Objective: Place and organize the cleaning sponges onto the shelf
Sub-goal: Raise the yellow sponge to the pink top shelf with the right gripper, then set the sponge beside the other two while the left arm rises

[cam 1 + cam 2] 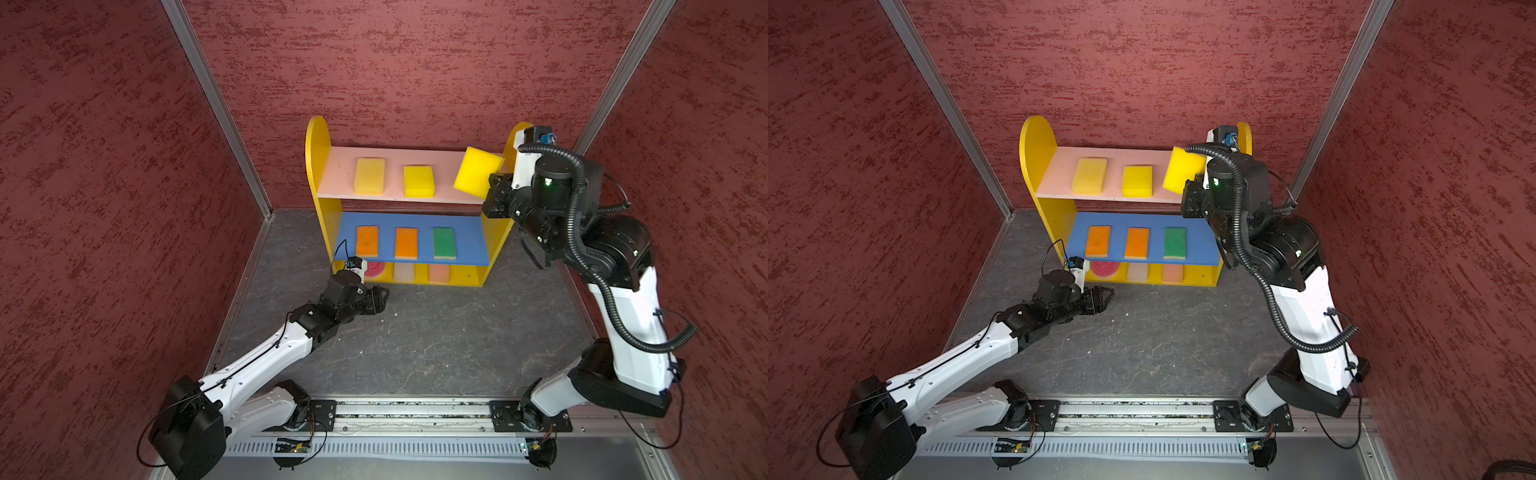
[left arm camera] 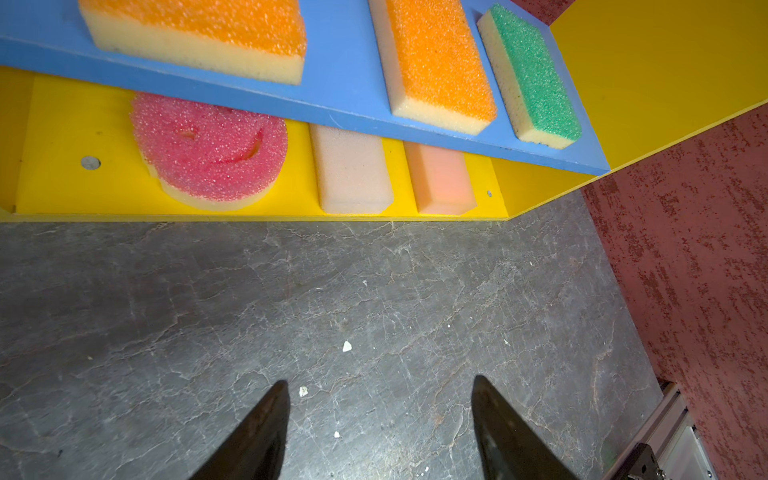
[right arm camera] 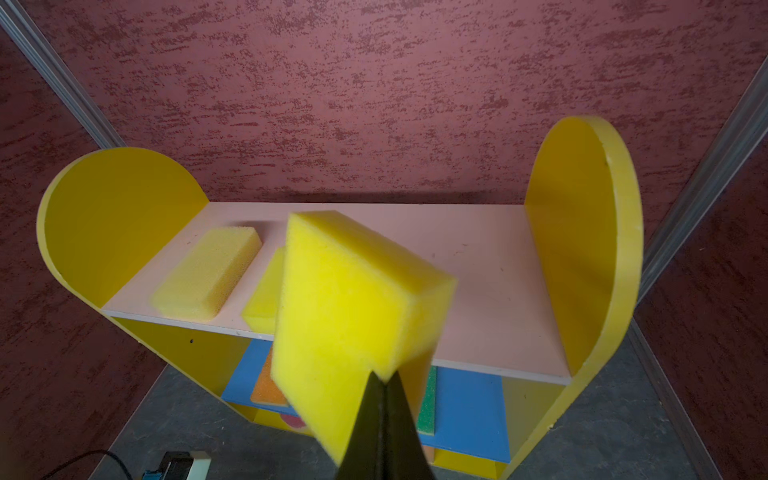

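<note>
Currently, entry nine of nine: last yellow sponge [image 3: 353, 311], corner pinched hard in my right gripper [image 3: 384, 376], held tilted over the bare right end of the pink upper board [image 3: 486, 266] of the shelf [image 1: 318, 145]; the other eight lie shelved. To seat it well I would level it, square its long side to the nearest yellow sponge [image 1: 419, 181], match the row's gap, lower flat, then release. Left gripper [image 2: 380, 382]: jaws apart, empty, over the grey tabletop [image 2: 374, 291] by the yellow base [image 2: 62, 174].

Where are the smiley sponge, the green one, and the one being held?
smiley sponge [image 2: 208, 153]: left wrist view, pink face.
green sponge [image 1: 444, 242]: a top view, green top.
held yellow sponge [image 3: 349, 316]: right wrist view, broad face.
</note>
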### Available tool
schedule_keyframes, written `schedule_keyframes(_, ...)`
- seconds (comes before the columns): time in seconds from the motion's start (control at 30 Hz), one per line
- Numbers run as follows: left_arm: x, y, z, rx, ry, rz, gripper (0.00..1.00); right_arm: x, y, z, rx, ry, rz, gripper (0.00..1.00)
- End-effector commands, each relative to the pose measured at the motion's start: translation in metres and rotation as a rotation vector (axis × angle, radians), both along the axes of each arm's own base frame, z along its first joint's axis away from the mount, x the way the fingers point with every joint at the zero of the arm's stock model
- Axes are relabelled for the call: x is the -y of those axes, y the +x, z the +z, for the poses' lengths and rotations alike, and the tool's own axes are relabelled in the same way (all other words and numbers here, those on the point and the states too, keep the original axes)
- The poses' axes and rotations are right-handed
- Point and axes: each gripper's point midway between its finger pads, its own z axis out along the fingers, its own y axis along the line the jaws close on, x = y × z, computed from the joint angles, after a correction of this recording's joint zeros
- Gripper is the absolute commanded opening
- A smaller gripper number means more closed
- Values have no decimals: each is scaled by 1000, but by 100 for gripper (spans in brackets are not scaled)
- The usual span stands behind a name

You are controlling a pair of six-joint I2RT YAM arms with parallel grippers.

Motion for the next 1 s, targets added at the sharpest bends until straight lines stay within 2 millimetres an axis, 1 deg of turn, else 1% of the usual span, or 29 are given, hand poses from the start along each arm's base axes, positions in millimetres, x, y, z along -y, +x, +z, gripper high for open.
schedule_keyframes(0.0, -1, 2, 0, -1, 1, 7, 69, 7, 11, -7, -29, -56, 12, 0)
schedule_keyframes(0.07, -2, 2, 0, -4, 3, 10, 69, 13, 24, -13, -55, -42, -2, 0)
schedule_keyframes(0.13, -3, 3, 0, -3, 7, 10, 69, 16, 35, -20, -83, -27, 8, 0)
schedule_keyframes(0.27, -3, 3, -1, -7, 11, 12, 69, 17, 52, -29, -115, 18, 45, 0)
schedule_keyframes(0.37, -3, 4, -4, -17, 12, 14, 69, 20, 64, -34, -148, 83, 89, 0)
schedule_keyframes(0.43, -2, 5, -7, -25, 12, 13, 69, 20, 72, -42, -185, 125, 126, 0)
schedule_keyframes(0.63, 2, 8, -11, -40, 13, 10, 69, 13, 82, -60, -269, 199, 209, 0)
schedule_keyframes(0.8, 6, 12, -13, -47, 11, 3, 69, 5, 86, -72, -333, 259, 279, 0)
schedule_keyframes(0.97, 9, 14, -13, -52, 3, -3, 69, 10, 89, -76, -351, 271, 267, 0)
